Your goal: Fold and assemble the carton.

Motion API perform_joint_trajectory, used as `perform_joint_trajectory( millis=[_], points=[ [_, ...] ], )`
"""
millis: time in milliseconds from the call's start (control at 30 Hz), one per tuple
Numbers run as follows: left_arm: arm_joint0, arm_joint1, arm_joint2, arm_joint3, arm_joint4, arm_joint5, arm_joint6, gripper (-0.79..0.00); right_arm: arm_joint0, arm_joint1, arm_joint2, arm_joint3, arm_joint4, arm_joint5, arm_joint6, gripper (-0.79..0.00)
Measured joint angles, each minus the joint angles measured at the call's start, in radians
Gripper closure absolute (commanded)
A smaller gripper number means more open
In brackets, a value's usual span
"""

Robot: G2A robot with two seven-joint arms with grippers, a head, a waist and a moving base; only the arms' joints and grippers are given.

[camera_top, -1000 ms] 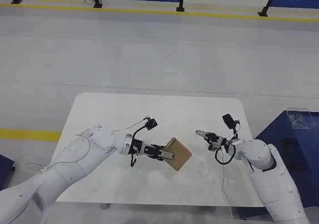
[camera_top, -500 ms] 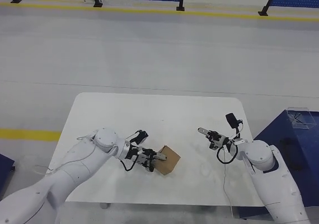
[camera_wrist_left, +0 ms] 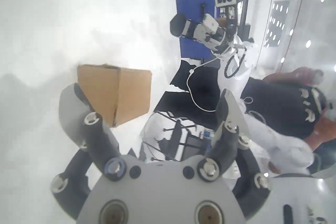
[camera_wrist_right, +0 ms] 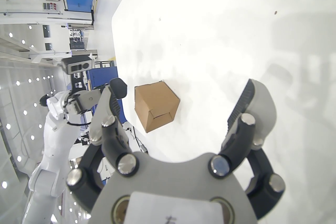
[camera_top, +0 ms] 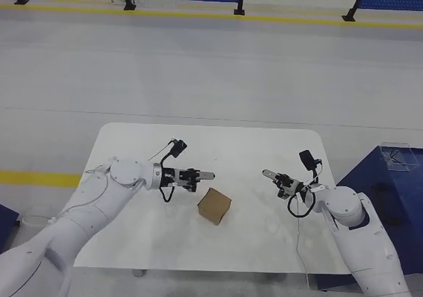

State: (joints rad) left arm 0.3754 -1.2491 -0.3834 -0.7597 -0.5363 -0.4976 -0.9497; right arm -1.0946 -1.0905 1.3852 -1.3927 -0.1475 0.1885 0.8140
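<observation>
A small brown carton (camera_top: 214,206), folded into a box shape, rests on the white table (camera_top: 234,145) near its middle front, and no gripper touches it. My left gripper (camera_top: 204,176) hovers open just behind and to the left of it. In the left wrist view the carton (camera_wrist_left: 118,93) lies beyond the spread fingers of that gripper (camera_wrist_left: 149,104), which hold nothing. My right gripper (camera_top: 269,175) stands open to the right of the carton, well apart from it. The right wrist view shows the carton (camera_wrist_right: 155,107) ahead of its open gripper (camera_wrist_right: 186,89), with a folded flap seam on one face.
A blue cabinet (camera_top: 404,193) stands off the table's right side, close to the right arm. The table's front edge runs a short way in front of the carton. Bare tabletop stretches behind and between the two grippers.
My left gripper has let go of the carton and drawn back and away from it. The carton now sits on the table, slightly left of where it was held. The right arm barely moved.
</observation>
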Motion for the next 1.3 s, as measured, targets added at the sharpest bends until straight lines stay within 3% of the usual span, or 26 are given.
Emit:
perform_joint_trajectory(
  millis=[133,300,467,533,700,800,900,1000,1133,1300],
  points=[
    [0.035,0.045,-0.031,-0.17,0.216,-0.082,0.147,0.0,0.0,0.0,0.0,0.0,0.0,0.0,0.0,-0.785],
    [0.094,0.088,-0.069,-0.353,0.496,-0.049,0.304,0.0,0.0,0.0,0.0,0.0,0.0,0.0,0.0,-0.785],
    [0.146,0.113,-0.099,-0.485,0.8,-0.051,0.479,0.0,0.0,0.0,0.0,0.0,0.0,0.0,0.0,-0.785],
    [0.147,0.114,-0.099,-0.484,0.867,-0.052,0.492,0.0,0.0,0.0,0.0,0.0,0.0,0.0,0.0,-0.785],
    [0.143,0.114,-0.093,-0.485,0.81,-0.036,0.46,0.0,0.0,0.0,0.0,0.0,0.0,0.0,0.0,-0.785],
    [0.148,0.108,-0.063,-0.54,0.964,0.053,0.427,0.0,0.0,0.0,0.0,0.0,0.0,0.0,0.0,-0.785],
    [0.166,0.098,-0.046,-0.565,1.085,0.078,0.423,0.0,0.0,0.0,0.0,0.0,0.0,0.0,0.0,-0.785],
    [0.181,0.091,-0.047,-0.568,1.119,0.069,0.442,0.0,0.0,0.0,0.0,0.0,0.0,0.0,0.0,-0.785],
    [0.193,0.091,-0.064,-0.561,1.118,-0.011,0.456,0.0,0.0,0.0,0.0,0.0,0.0,0.0,0.0,-0.785],
    [0.212,0.098,-0.095,-0.558,1.164,-0.026,0.465,0.0,0.0,0.0,0.0,0.0,0.0,0.0,0.0,-0.785]
  ],
)
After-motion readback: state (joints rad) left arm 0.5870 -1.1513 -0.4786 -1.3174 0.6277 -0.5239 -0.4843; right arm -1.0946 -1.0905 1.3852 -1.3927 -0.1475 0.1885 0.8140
